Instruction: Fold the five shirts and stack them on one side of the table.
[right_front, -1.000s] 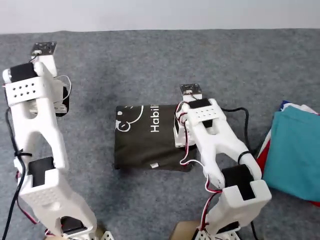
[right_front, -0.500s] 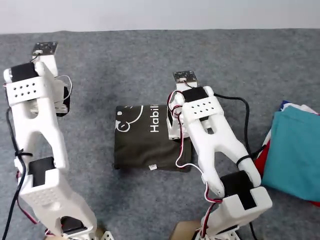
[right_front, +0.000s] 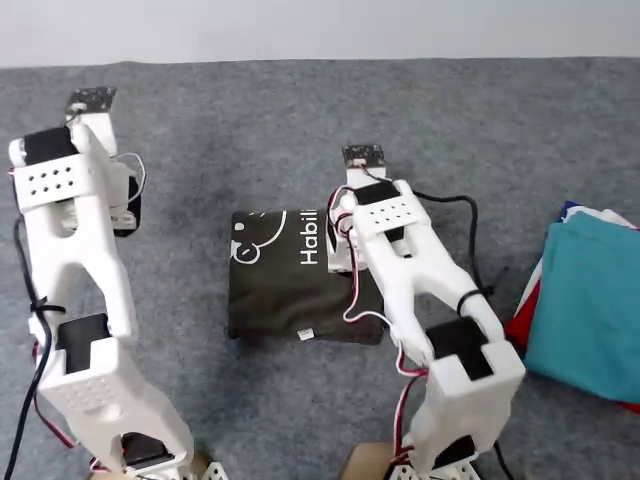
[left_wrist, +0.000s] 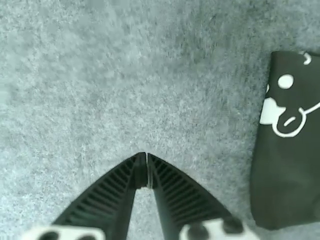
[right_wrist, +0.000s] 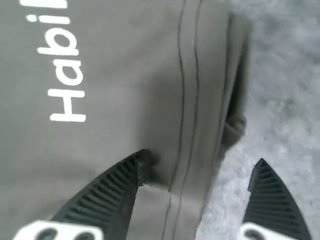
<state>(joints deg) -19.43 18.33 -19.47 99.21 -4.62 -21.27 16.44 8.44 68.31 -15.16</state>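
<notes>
At the middle of the table (right_front: 200, 120), the high view shows the folded black shirt (right_front: 285, 280), with a shirt stack (right_front: 590, 300) at the right edge. In the left wrist view, the left gripper (left_wrist: 146, 159) is closed over bare table. In the right wrist view, the right gripper (right_wrist: 200, 162) is spread astride the shirt's hemmed edge, seemingly touching it. The cloth looks soft, light and floppy, so pinch all layers there.

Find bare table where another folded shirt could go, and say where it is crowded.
Free: the far strip of table beyond the black shirt; the gap between it and the left arm. Crowded: between the right arm and the shirt stack.
</notes>
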